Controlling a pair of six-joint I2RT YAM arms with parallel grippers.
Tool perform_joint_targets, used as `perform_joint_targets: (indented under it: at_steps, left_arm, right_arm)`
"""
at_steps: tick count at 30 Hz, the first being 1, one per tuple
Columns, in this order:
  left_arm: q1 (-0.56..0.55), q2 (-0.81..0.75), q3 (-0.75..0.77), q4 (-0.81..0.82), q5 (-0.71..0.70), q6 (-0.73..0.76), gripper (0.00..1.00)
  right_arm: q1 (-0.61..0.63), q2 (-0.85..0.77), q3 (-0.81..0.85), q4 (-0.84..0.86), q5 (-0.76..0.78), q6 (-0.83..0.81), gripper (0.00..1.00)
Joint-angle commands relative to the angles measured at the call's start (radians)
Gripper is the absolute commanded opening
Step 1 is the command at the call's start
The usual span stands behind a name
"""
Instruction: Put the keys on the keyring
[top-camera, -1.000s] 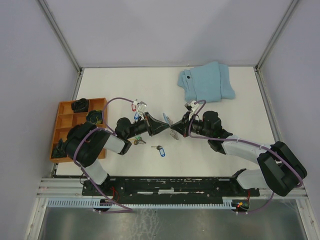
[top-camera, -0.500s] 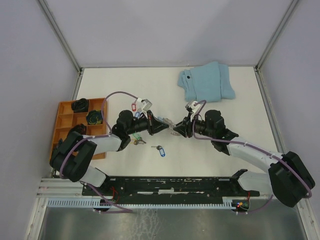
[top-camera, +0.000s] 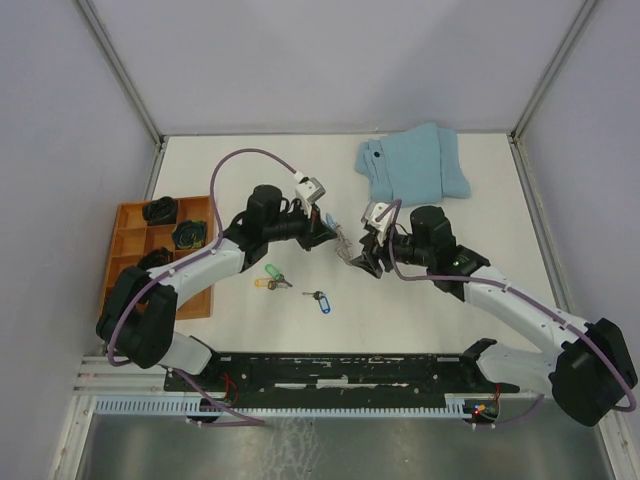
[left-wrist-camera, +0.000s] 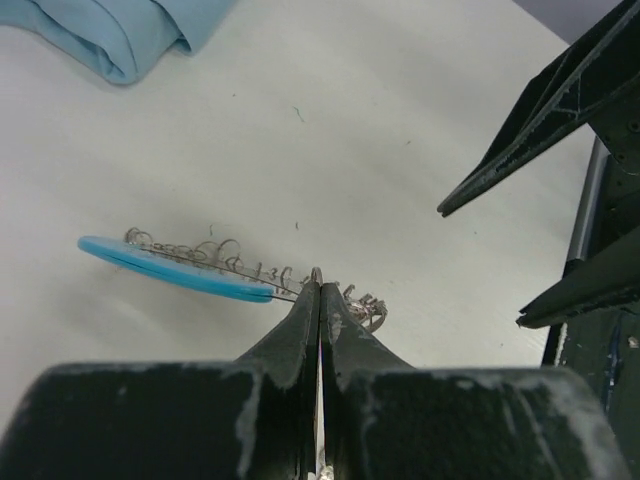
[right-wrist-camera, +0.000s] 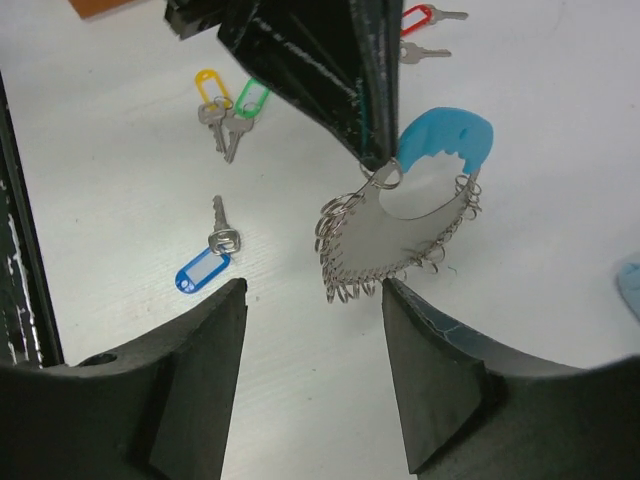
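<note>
Toward the left, the yellow- and green-tagged keys (top-camera: 268, 281) and a blue-tagged key (top-camera: 320, 299) lay loose on the counter (top-camera: 250, 170), so apparently none was threaded yet. At mid-counter the left end effector (left-wrist-camera: 319, 285) pinched the keyring (right-wrist-camera: 445, 140) by its wire. Just right of it, the right end effector (right-wrist-camera: 312, 290) was spread and held nothing.

Bright, even light; a faint shadow beneath the keyring (right-wrist-camera: 450, 140); the left gripper (left-wrist-camera: 319, 290), near the lens, looks perhaps slightly defocused.

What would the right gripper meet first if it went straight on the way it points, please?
Probably the keyring, held by the left gripper, just ahead of the open right gripper; depth is unclear.
</note>
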Motion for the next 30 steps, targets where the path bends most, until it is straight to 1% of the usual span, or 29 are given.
perform_joint_targets:
  at_steps: [1, 5, 8, 14, 17, 21, 23, 25, 28, 30]
  left_arm:
    - [-0.005, 0.011, 0.120, -0.236, -0.007, 0.208, 0.03]
    - [-0.005, 0.024, 0.161, -0.313, 0.014, 0.256, 0.03]
    - [-0.005, 0.027, 0.167, -0.338, 0.032, 0.275, 0.03]
    - [-0.008, 0.021, 0.206, -0.405, 0.049, 0.324, 0.03]
    - [-0.008, 0.015, 0.218, -0.422, 0.061, 0.350, 0.03]
    - [-0.008, 0.028, 0.232, -0.443, 0.112, 0.374, 0.03]
    - [-0.008, 0.036, 0.231, -0.454, 0.127, 0.387, 0.03]
    - [-0.008, 0.041, 0.235, -0.470, 0.105, 0.397, 0.03]
    - [-0.010, 0.043, 0.244, -0.492, 0.100, 0.402, 0.03]
    - [-0.019, 0.035, 0.242, -0.494, 0.098, 0.409, 0.03]
  right_arm:
    - [-0.004, 0.028, 0.076, -0.056, -0.126, -0.221, 0.66]
    - [-0.014, 0.087, 0.127, -0.101, -0.139, -0.331, 0.66]
    - [-0.041, 0.138, 0.132, -0.063, -0.216, -0.372, 0.63]
    - [-0.083, 0.245, 0.153, 0.039, -0.363, -0.384, 0.58]
    - [-0.095, 0.289, 0.182, 0.072, -0.391, -0.394, 0.55]
    - [-0.106, 0.345, 0.196, 0.111, -0.416, -0.407, 0.52]
    - [-0.107, 0.361, 0.203, 0.102, -0.437, -0.441, 0.48]
    - [-0.107, 0.369, 0.209, 0.093, -0.466, -0.458, 0.47]
    - [-0.108, 0.396, 0.246, -0.010, -0.495, -0.551, 0.47]
    - [-0.107, 0.419, 0.277, -0.056, -0.514, -0.582, 0.44]
